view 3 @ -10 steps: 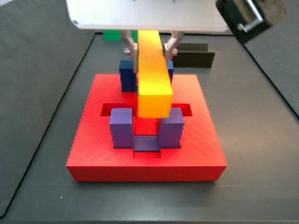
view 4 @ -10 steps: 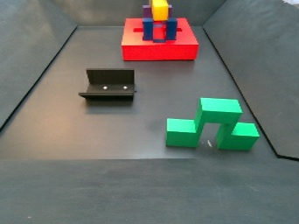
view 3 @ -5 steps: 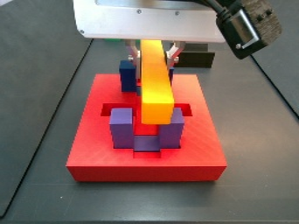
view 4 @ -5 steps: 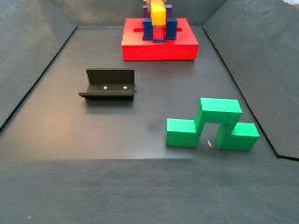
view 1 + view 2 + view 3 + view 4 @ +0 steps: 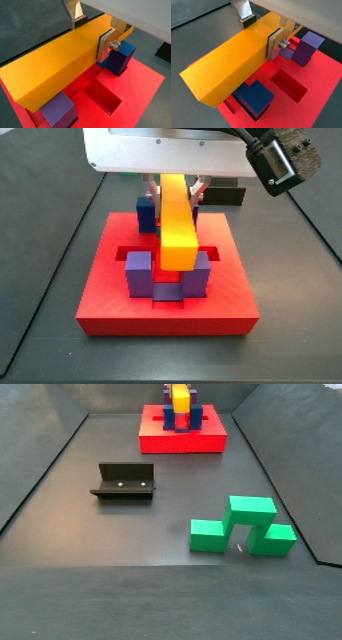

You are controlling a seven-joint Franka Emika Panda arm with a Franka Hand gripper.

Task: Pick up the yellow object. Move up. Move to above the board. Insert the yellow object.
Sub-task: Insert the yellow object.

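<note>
The yellow object (image 5: 177, 218) is a long orange-yellow bar lying lengthwise over the red board (image 5: 107, 298), its front end above the two front blue-purple posts (image 5: 140, 276). My gripper (image 5: 174, 183) is above the board's middle, shut on the bar's middle. In both wrist views the gripper (image 5: 92, 36) (image 5: 261, 35) has a silver finger on each long side of the bar (image 5: 60, 65) (image 5: 234, 60). Posts (image 5: 120, 57) (image 5: 254, 97) and an open slot in the board (image 5: 143, 95) (image 5: 314, 105) lie beneath. In a side view the bar (image 5: 179, 396) and board (image 5: 160, 442) are far away.
The black fixture (image 5: 124, 481) stands on the dark floor in mid-field; it also shows behind the board (image 5: 225, 195). A cluster of green blocks (image 5: 243, 526) sits near the front right. A black camera mount (image 5: 278, 158) hangs beside the gripper body.
The gripper came down a little with the bar between one second and half a second ago. Nothing has moved since.
</note>
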